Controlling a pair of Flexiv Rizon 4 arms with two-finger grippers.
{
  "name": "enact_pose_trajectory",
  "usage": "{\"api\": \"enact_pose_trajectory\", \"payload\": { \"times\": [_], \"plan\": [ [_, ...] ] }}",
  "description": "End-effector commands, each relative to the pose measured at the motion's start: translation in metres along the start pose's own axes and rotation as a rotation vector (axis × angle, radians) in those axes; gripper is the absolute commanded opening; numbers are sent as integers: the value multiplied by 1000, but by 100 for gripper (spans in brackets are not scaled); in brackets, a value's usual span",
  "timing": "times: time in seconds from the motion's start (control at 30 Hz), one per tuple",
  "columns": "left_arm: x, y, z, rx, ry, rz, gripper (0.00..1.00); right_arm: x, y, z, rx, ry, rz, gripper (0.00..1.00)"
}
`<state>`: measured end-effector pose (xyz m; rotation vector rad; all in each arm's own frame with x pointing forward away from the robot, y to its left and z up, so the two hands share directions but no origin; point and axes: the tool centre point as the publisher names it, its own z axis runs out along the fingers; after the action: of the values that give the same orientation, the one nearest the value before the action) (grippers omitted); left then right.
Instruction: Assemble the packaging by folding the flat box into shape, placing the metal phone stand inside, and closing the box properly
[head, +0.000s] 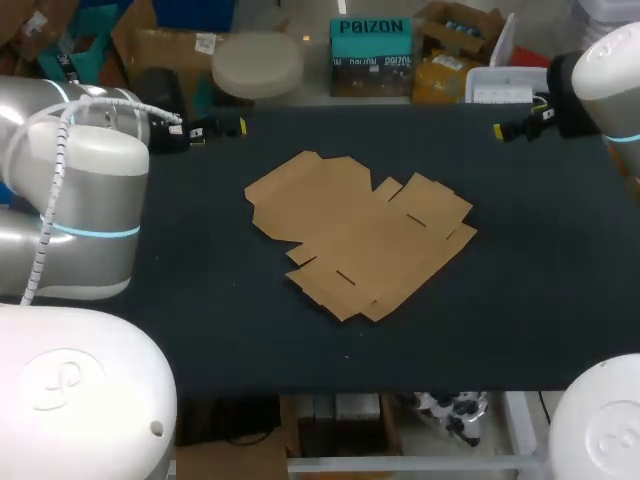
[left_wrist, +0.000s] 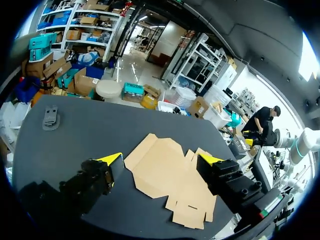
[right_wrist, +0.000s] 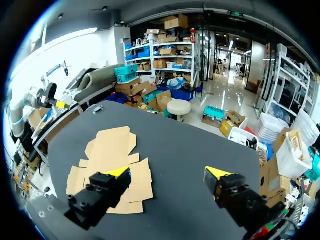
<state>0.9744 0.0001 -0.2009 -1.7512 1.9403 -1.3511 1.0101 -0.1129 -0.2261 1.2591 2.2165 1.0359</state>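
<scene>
Presently, box location: the flat cardboard box (head: 360, 235) lies unfolded near the middle of the dark tabletop (head: 540, 280), flaps spread, nothing resting on it.
Left claw: the left claw (left_wrist: 161, 161) stands open and empty, held above the tabletop with the box ahead of and below it; no contact.
Right claw: the right claw (right_wrist: 168, 173) is likewise spread wide, holding nothing, clear of the cardboard.
Stand location: a small grey object (left_wrist: 50, 117), judged to be the folded metal phone stand, lies on the far part of the tabletop, well apart from the box.
Handling, box: judged light and thin, stiff across its panels but ready to bend at the scored creases; likely to slide when pushed. Lying flush, it offers little edge to pinch. An outer flap is the likeliest hold, with the other claw pinning a main panel.
Handling, stand: judged rigid, heavier and smooth; a grip across its narrow sides seems soundest.
Not determined: most crease lines are faint; the grey object is too small to confirm its form; in the head view it cannot be made out.
</scene>
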Motion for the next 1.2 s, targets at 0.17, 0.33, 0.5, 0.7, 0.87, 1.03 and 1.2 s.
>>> {"api": "enact_pose_trajectory", "payload": {
  "times": [0.17, 0.33, 0.5, 0.7, 0.87, 1.03, 1.2],
  "plan": [
    [5, -2, -13, -188, -45, 1, 100, 4, 1, -11, 256, -13, -1, 100],
    [5, -2, -13, -188, -45, 1, 100, 4, 1, -11, 256, -13, -1, 100],
    [5, -7, -11, -190, -77, -44, 100, 4, 1, -11, 256, -13, -1, 100],
    [7, -6, -5, -246, -243, -240, 100, 5, 6, 1, 369, 25, 34, 100],
    [8, 10, -5, -308, -289, -370, 100, 5, -5, 12, 477, 61, 59, 100],
    [9, 34, -7, -377, -288, -369, 100, 7, -18, 14, 569, 67, 86, 100],
    [11, 56, -14, -438, -253, -326, 100, 8, -33, 15, 631, 74, 119, 100]
  ]
}}
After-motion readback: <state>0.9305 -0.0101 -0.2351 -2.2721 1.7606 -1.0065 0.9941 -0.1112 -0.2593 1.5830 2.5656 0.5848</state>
